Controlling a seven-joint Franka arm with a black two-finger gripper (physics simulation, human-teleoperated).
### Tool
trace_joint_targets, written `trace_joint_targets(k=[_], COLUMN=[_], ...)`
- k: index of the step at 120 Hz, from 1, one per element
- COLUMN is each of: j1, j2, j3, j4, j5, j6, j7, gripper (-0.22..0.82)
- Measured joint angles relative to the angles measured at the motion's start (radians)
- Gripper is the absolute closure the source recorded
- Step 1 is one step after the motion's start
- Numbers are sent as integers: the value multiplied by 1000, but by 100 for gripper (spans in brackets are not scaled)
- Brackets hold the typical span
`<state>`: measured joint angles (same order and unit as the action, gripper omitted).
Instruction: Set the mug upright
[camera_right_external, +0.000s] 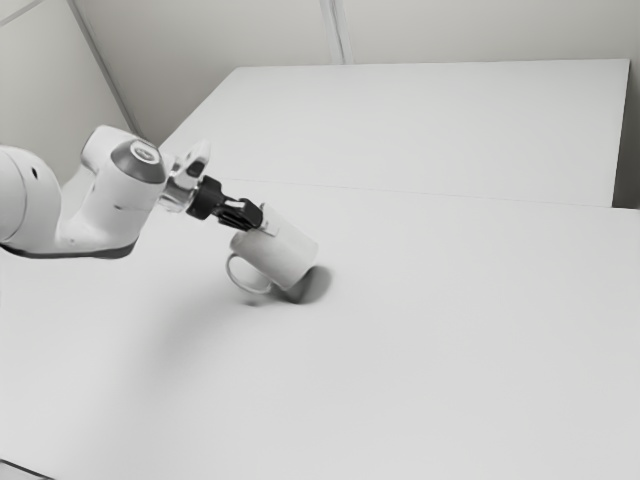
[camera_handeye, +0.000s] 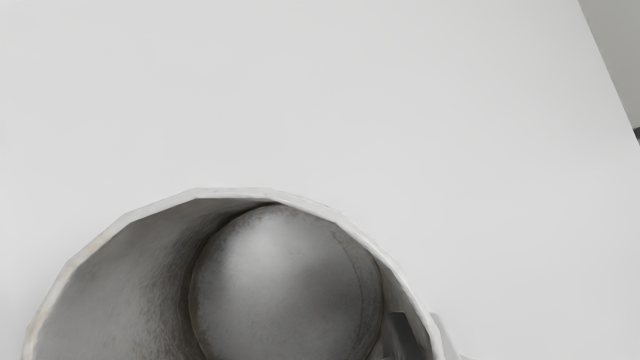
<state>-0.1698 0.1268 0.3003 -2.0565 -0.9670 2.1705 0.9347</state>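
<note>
Pale grey and smooth, the broad surface (camera_right_external: 450, 330) spread out below and around the mug, with a light wall (camera_right_external: 480, 30) well behind it. At the mug's mouth was the black two-finger hand (camera_right_external: 262, 221), pinching the wall near the rim: one dark fingertip (camera_handeye: 402, 336) stood inside, the other outside. From the hand, the plain off-white cylindrical mug (camera_right_external: 280, 252) slanted down toward the exterior view's right. Its long axis ran from the open mouth, nearest the hand, to the base, farthest from it, and that slope was what the coming move turned on: I judged the base had to swing down under the mouth until it sat flat. The looped handle (camera_right_external: 248, 275) hung on the mug's lower side, so it might catch. Whether the base edge touched the surface, I could not tell. Within the mug, past the fingertip, lay its round grey floor (camera_handeye: 285, 280).
</note>
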Motion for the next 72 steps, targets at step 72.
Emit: trace_joint_targets(k=[72], j1=[-144], j2=[-30], j3=[7], j4=[-52], j5=[643], j6=[186], j7=[-726], gripper=[79])
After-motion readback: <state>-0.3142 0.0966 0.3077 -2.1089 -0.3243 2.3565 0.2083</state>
